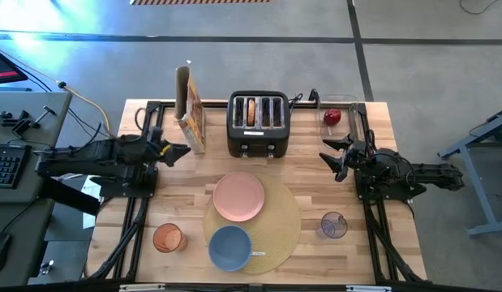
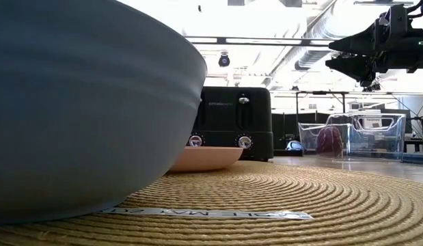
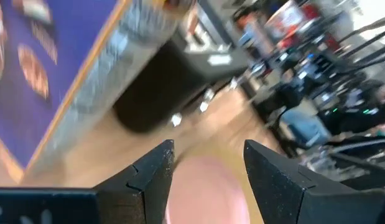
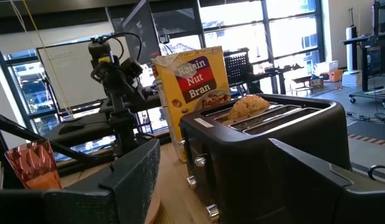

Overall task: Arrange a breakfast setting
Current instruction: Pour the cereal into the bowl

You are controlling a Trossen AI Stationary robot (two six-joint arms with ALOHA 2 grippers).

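The round tan placemat (image 1: 275, 223) lies at the table's near middle. The pink plate (image 1: 239, 196) rests on its far part and the blue bowl (image 1: 230, 247) on its near edge, with the flat printed label strip (image 1: 259, 254) beside the bowl. The orange cup (image 1: 167, 238) stands to the left and the clear purplish glass (image 1: 333, 225) to the right. The bagel (image 1: 251, 111) sticks up from a toaster slot. The red apple (image 1: 332, 117) lies in a clear bin. My left gripper (image 1: 179, 152) is open above the table left of the toaster. My right gripper (image 1: 332, 156) is open to the toaster's right.
The black toaster (image 1: 259, 123) stands at the far middle, and the tall cereal box (image 1: 190, 109) is upright to its left. The clear bin (image 1: 348, 113) sits at the far right corner. Bare wood lies between the toaster and the plate.
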